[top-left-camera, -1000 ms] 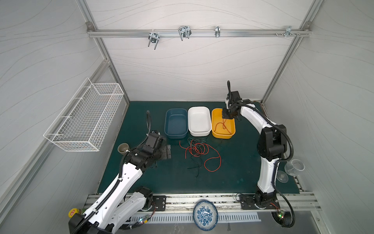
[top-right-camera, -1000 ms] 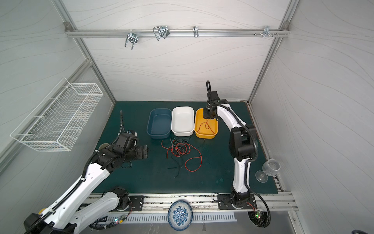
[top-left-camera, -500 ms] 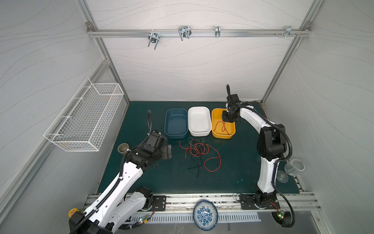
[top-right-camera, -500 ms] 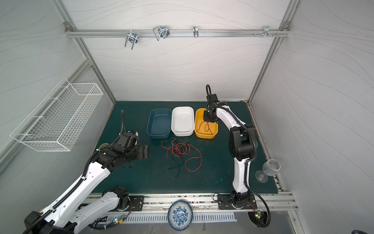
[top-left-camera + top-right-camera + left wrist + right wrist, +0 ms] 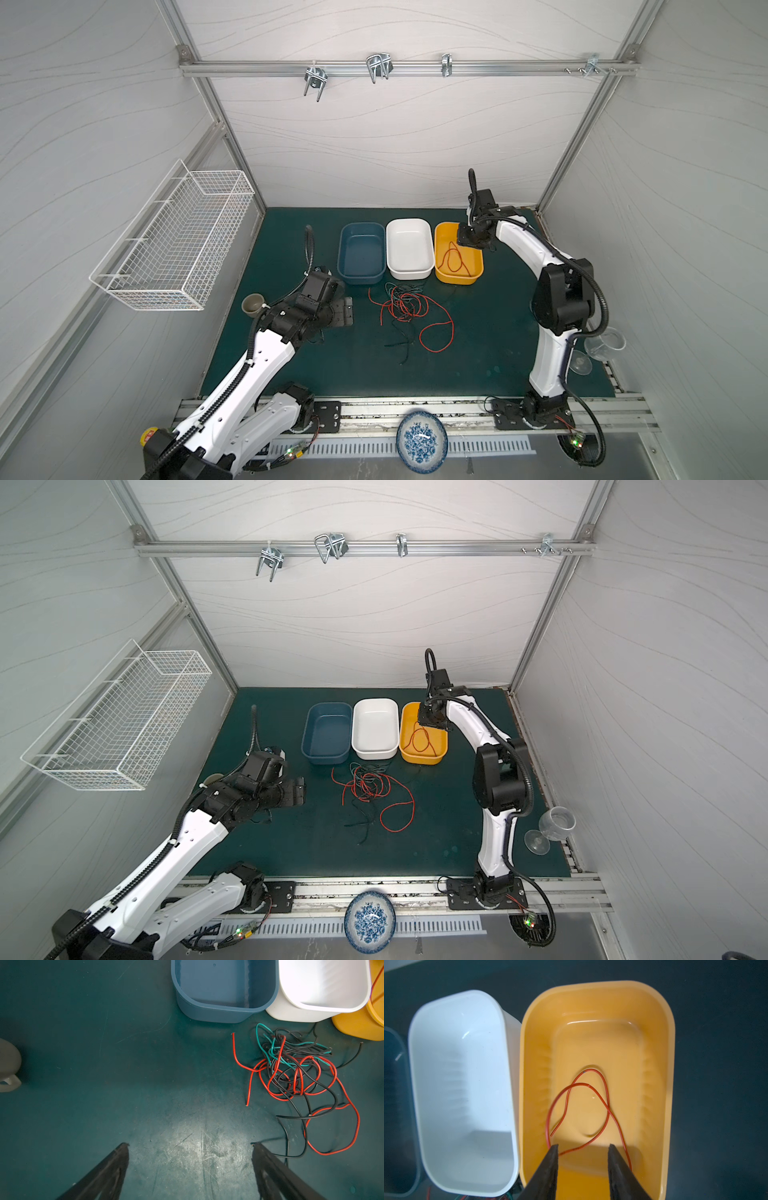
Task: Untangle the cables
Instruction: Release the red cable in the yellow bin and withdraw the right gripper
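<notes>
Below right pincer, red cable lies loose in yellow tub; jaws part-open, empty.

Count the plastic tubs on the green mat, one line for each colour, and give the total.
Blue tub: 1
White tub: 1
Yellow tub: 1
Total: 3

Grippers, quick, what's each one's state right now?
Left gripper: open, holding nothing.
Right gripper: open above the red cable in the yellow tub.
</notes>
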{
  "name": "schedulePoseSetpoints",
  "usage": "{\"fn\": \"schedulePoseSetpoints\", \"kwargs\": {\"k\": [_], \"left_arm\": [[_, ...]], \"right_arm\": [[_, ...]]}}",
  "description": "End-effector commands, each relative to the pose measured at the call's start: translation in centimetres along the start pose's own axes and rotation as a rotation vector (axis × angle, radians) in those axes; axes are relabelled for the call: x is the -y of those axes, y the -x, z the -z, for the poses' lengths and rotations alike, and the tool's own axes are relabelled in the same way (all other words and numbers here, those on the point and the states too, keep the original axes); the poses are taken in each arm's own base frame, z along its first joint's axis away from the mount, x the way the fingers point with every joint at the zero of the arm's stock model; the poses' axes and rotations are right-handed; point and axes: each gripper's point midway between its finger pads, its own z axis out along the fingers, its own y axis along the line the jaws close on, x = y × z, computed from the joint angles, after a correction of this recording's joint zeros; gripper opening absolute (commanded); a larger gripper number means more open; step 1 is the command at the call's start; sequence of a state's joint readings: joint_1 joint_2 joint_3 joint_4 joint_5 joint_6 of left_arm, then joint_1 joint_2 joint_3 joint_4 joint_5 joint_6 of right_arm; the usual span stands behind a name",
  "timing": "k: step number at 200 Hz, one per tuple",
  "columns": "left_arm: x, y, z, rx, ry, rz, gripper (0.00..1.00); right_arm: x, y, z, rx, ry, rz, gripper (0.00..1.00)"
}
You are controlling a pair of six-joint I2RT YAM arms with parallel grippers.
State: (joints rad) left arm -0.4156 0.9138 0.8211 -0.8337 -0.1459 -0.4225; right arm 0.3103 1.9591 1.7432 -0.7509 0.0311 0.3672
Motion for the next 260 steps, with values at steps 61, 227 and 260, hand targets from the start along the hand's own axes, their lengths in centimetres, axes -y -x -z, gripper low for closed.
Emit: {"fn": "schedulePoseSetpoints", "kwargs": {"k": [61, 227, 260], "left_arm": [[0.9, 1.0, 1.0, 0.023, -0.026, -0.013, 0.94], [7.9, -2.2, -0.4, -0.133, -0.248, 0.034, 0.92], [10.3, -2.9, -1.4, -0.127, -0.22, -0.038, 0.92]], "right_arm": [[-3.8, -1.6, 9.4, 0.129, 0.094, 0.011, 0.62], [1.6, -17.6, 22.6, 0.236, 0.092, 0.28, 0.99], [3.0, -19.4, 23.0, 0.243, 0.086, 0.287, 0.99]]}}
